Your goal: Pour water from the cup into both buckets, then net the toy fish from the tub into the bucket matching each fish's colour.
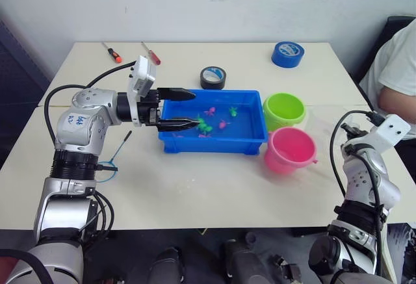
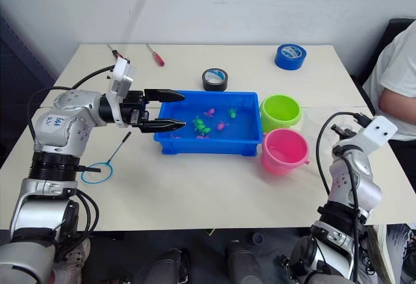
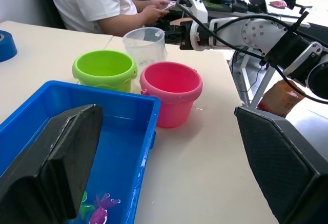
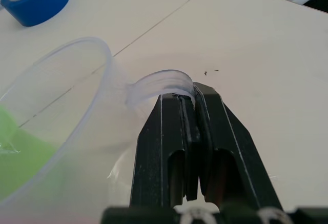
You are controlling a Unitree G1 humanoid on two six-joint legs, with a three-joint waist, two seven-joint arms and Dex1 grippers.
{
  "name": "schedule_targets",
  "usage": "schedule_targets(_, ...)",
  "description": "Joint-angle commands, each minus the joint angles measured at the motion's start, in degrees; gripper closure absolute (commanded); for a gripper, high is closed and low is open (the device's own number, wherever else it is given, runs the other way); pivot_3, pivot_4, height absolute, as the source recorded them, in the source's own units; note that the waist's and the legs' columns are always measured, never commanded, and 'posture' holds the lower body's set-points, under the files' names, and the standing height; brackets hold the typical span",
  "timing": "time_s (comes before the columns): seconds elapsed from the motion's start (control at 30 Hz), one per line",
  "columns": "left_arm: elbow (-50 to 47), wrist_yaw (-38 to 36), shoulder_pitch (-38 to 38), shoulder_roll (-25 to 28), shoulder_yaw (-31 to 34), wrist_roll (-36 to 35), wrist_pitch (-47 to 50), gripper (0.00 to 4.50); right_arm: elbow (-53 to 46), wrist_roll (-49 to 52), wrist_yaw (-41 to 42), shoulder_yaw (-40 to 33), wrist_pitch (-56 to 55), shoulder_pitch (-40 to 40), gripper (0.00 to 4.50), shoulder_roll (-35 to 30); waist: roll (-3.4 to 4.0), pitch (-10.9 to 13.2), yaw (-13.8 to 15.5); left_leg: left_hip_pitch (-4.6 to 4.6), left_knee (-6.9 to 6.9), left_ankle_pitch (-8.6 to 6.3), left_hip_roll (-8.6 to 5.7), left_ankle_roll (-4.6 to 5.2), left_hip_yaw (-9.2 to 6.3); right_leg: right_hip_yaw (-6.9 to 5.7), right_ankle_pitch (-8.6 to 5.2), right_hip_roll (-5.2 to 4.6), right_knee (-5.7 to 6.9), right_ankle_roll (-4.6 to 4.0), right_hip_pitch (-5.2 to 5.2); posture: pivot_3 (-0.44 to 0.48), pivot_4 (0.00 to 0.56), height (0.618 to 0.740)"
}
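My left gripper (image 1: 195, 108) hangs open over the left end of the blue tub (image 1: 250, 142), nothing between its fingers. Several small pink and green toy fish (image 1: 208, 125) lie in the tub's water. The lime green bucket (image 1: 284, 108) and the pink bucket (image 1: 289, 149) stand at the tub's right end. To the right of them the clear cup (image 3: 146, 44) is upright, and my right gripper (image 4: 187, 93) is shut on its handle. The net (image 2: 96, 172) lies flat on the table left of the tub, under my left arm.
A blue tape roll (image 1: 287, 54) and a black tape roll (image 1: 212, 77) lie behind the tub. Two screwdrivers (image 1: 112, 52) rest at the far left. A person in a white shirt (image 1: 396, 69) sits at the table's right edge.
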Motion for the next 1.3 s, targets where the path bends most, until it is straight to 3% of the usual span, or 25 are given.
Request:
schedule_targets(0.03, -1.99, -0.24, -1.12, 1.02, 0.61, -0.51, 0.32, 0.00, 0.60, 0.69, -1.24, 0.38, -1.68, 1.01, 4.45, -0.25, 0.00, 0.00, -0.05, 0.00, 0.00, 0.00, 0.00, 0.00, 0.00, 0.00, 0.00, 0.00, 0.00, 0.00, 0.00, 0.000, 0.150, 0.734)
schedule_targets(0.13, -2.00, -0.22, -1.20, 1.15, 0.55, -0.42, 0.45, 0.00, 1.12, 0.65, -1.67, 1.41, -1.55, 2.30, 4.45, -0.45, 0.00, 0.00, -0.09, 0.00, 0.01, 0.00, 0.00, 0.00, 0.00, 0.00, 0.00, 0.00, 0.00, 0.00, 0.01, 0.000, 0.150, 0.734)
schedule_targets(0.23, -1.86, -0.12, -1.31, 1.05, 0.37, -0.25, 0.33, 0.00, 0.10, 0.52, -1.95, 2.33, 0.14, 3.92, 3.52, -1.14, -0.01, 0.00, 0.01, 0.00, 0.01, 0.00, 0.01, 0.00, -0.03, -0.03, 0.00, 0.01, -0.02, 0.00, 0.02, 0.000, 0.150, 0.734)
schedule_targets(0.33, -1.57, -0.07, -1.40, 0.81, 0.16, -0.05, 0.04, 0.00, -2.95, 0.46, -2.30, 3.04, 2.56, 6.14, 2.44, -1.93, 0.00, 0.00, 0.02, 0.00, -0.03, 0.00, 0.00, 0.00, -0.02, -0.01, 0.00, 0.00, -0.04, 0.00, 0.01, 0.000, 0.150, 0.734)
schedule_targets(0.5, -0.69, -0.07, -1.66, 0.48, -0.04, 0.20, -0.66, 0.00, -13.26, 2.23, -2.13, 3.41, 10.09, 12.13, 0.14, -2.80, 0.01, 0.01, 0.19, -0.02, -0.07, 0.00, 0.00, 0.00, -0.02, -0.01, 0.00, -0.01, -0.09, 0.00, 0.00, 0.000, 0.150, 0.734)
schedule_targets(0.63, -0.15, 0.13, -1.64, 0.41, 0.22, 0.29, -1.02, 0.00, -24.94, 4.64, -1.13, 2.83, 19.55, 17.98, 0.06, -4.29, 0.01, 0.01, 0.25, -0.03, -0.12, 0.00, 0.00, 0.00, -0.03, -0.01, 0.00, -0.01, -0.13, 0.00, 0.00, 0.000, 0.150, 0.734)
schedule_targets(0.83, 1.79, 3.87, 0.73, 0.63, 2.84, 0.24, -1.23, 0.00, -39.10, 14.67, 12.98, 2.23, 31.58, 24.62, 0.06, -17.16, 0.03, 0.02, 0.02, -0.01, -0.22, -0.02, -0.02, 0.03, 0.00, 0.01, 0.00, -0.03, -0.23, 0.02, 0.01, 0.000, 0.150, 0.734)
schedule_targets(1.07, -1.65, 11.63, 7.95, 2.24, 7.72, 0.65, -1.72, 0.00, -43.05, 26.19, 33.03, 3.70, 28.31, 23.63, 0.06, -30.83, -0.04, 0.04, 0.21, 0.05, -0.48, -0.02, 0.03, 0.03, -0.08, 0.02, 0.01, 0.09, -0.45, 0.05, 0.08, 0.000, 0.150, 0.734)
schedule_targets(1.3, -5.41, 23.98, 14.19, 1.27, 13.55, 0.64, -0.73, 0.00, -43.38, 31.34, 45.13, 15.42, 22.24, 19.40, 0.06, -33.88, -0.11, 0.06, 0.60, -0.06, -0.55, -0.09, -0.05, 0.14, -0.23, -0.22, 0.07, -0.17, -0.92, 0.15, 0.24, 0.000, 0.150, 0.734)
